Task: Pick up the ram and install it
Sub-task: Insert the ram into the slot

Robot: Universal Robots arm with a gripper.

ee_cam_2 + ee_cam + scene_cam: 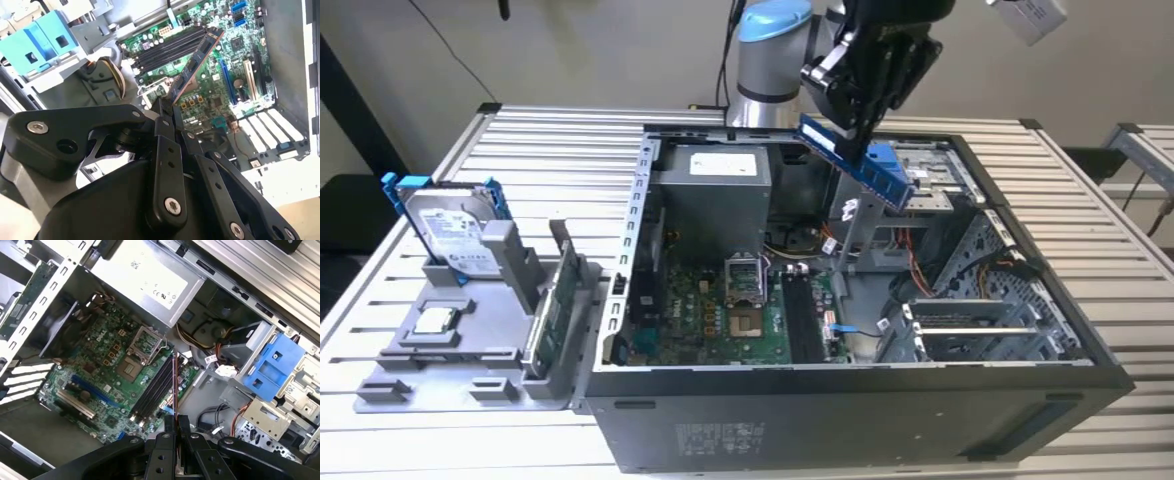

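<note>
The ram (197,60) is being held near its middle by the gripper (167,107), which is being kept closed tight against the stick's flat faces, with the rest of the stick projecting free on both sides of the fingertips. In the first wrist view the ram (174,385) is being seen edge-on as a thin dark line, lying roughly along the direction of the black memory slots (152,390). It is being carried in the air over the motherboard (100,370), apart from the slots and not seated in any of them.

In the exterior view the gripper (861,130) is being held above the far side of the open computer case (854,420), close over the blue drive caddy (883,165). The case is being supported on its side on the slatted worktop (547,140), with the grey power supply (714,190) at its far end.

At the exterior view's left, a grey parts holder (400,385) is being used to carry a hard drive (454,235) in a blue frame, a green expansion card (550,315) standing on edge, and a small square processor chip (436,320) lying flat.
</note>
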